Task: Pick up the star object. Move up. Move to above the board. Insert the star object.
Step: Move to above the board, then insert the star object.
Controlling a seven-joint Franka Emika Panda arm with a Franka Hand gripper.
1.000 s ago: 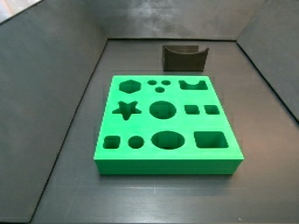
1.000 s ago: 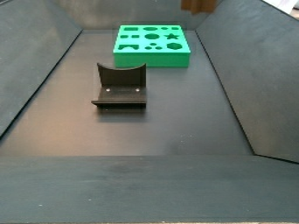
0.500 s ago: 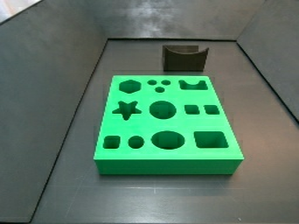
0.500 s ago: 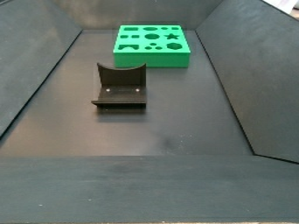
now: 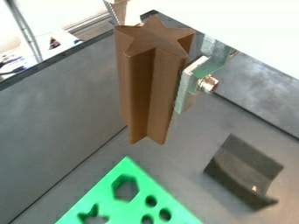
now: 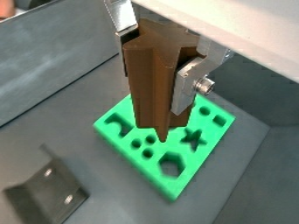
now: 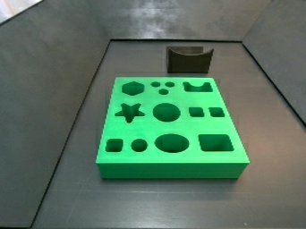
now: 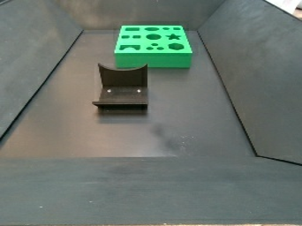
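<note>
Gripper (image 5: 149, 66) is seen only in both wrist views, high above the floor, its silver fingers (image 5: 193, 79) pressed on the star object (image 5: 149, 83); it is out of frame in both side views. One finger is largely hidden behind the peg. All holes of the green board (image 7: 171, 165) are seen unfilled. The peg is tall, brown, ridged, star-ended, hanging upright. The dark fixture (image 8: 120, 88) stands apart from the board.
</note>
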